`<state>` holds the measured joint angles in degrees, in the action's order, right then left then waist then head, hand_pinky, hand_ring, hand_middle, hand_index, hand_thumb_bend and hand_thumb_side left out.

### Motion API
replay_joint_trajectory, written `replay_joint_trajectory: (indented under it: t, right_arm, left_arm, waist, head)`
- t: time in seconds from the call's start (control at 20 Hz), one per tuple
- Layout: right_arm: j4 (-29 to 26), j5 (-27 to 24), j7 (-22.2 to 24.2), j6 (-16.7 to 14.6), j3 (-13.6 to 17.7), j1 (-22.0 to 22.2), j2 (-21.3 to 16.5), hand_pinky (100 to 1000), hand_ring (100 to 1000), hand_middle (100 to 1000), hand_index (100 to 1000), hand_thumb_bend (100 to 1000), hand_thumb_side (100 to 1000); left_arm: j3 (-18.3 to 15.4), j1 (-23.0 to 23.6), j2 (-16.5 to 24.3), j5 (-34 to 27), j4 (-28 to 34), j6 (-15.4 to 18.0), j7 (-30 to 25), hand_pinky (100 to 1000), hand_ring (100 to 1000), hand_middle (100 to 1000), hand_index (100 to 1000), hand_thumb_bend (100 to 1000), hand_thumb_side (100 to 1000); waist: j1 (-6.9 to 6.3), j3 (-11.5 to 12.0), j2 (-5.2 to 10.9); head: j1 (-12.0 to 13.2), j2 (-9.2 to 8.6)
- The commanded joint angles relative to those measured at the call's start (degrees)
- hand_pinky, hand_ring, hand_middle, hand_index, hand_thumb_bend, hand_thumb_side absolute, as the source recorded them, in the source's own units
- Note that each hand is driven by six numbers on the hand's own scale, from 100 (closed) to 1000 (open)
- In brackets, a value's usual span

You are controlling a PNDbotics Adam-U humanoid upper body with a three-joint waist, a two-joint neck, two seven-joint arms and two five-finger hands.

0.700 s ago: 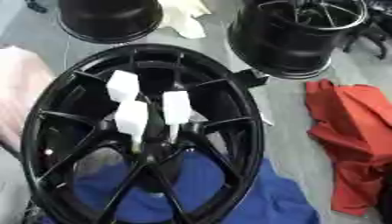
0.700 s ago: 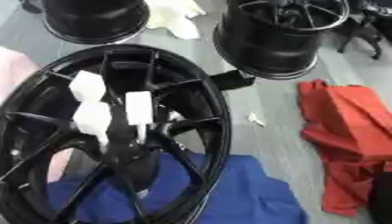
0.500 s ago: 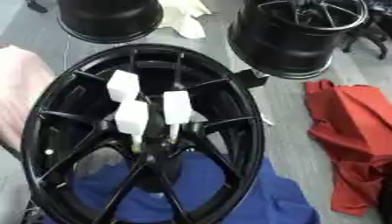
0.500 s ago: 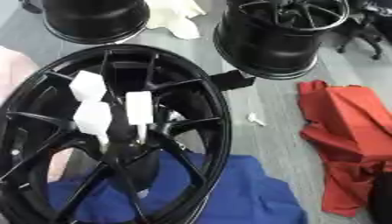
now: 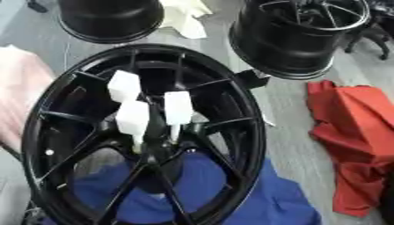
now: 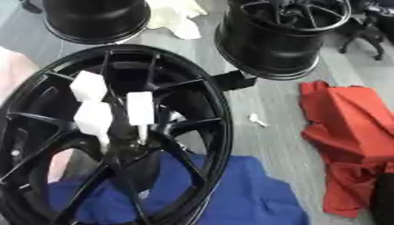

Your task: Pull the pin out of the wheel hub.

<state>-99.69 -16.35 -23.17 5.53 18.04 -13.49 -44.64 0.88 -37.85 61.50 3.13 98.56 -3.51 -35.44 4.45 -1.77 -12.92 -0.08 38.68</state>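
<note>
While a red cloth (image 5: 350, 132) lies right and a blue cloth (image 5: 231, 193) near, three white pins (image 5: 177, 107) stand in the wheel hub (image 5: 158, 147). Neither hand shows, so finger state cannot be told.

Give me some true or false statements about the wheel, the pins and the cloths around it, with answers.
1. Three white pins stand in the hub of the near wheel. True.
2. A red cloth lies right of the wheel. True.
3. The cloth under the wheel is green. False: the cloth is blue.
4. A robot hand grips a pin. False: no hand is in view.
5. Two more black wheels stand beyond. True.
</note>
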Motion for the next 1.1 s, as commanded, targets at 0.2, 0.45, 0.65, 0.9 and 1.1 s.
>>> replay_joint_trajectory:
  t: [0.2, 0.45, 0.65, 0.9, 1.1]
  right_arm:
    - [-0.2, -0.4, 0.6, 0.0, 0.5, -0.5, -1.5, 356, 345, 380, 581, 118, 213]
    - [0.0, -0.6, 0.9, 0.0, 0.4, -0.5, -1.4, 356, 343, 379, 580, 117, 216]
    - [0.2, -0.9, 1.3, 0.0, 0.3, -0.6, -1.3, 355, 342, 379, 580, 115, 219]
    - [0.4, -1.2, 1.6, -0.1, 0.2, -0.9, -1.0, 354, 340, 378, 580, 113, 222]
    - [0.7, -1.4, 1.8, -0.2, 0.3, -0.8, -0.7, 352, 338, 377, 580, 111, 226]
  left_arm:
    - [3.6, -4.6, 0.7, 2.0, 3.0, 0.7, -2.9, 739, 731, 678, 801, 100, 449]
    - [8.0, -9.9, -0.9, 4.1, 4.5, 1.6, -6.7, 750, 738, 682, 804, 100, 433]
    - [11.9, -14.4, -2.6, 6.8, 4.3, 2.5, -10.5, 761, 744, 703, 814, 100, 396]
    - [16.2, -18.8, -5.1, 9.5, 2.6, 4.4, -14.1, 776, 766, 735, 840, 100, 372]
    - [18.2, -20.4, -6.1, 10.0, 1.6, 5.9, -16.3, 802, 795, 760, 885, 100, 191]
  waist:
    - [-0.14, -0.2, 0.81]
    - [-0.15, -0.3, 0.72]
    - [-0.02, -0.6, 0.37]
    - [0.22, -1.0, -0.31]
    - [0.48, -1.3, -0.91]
  head:
    - [0.4, -0.77]
    - [0.4, -0.73]
    - [0.1, -1.13]
    - [-0.1, -1.89]
    - [-0.3, -2.09]
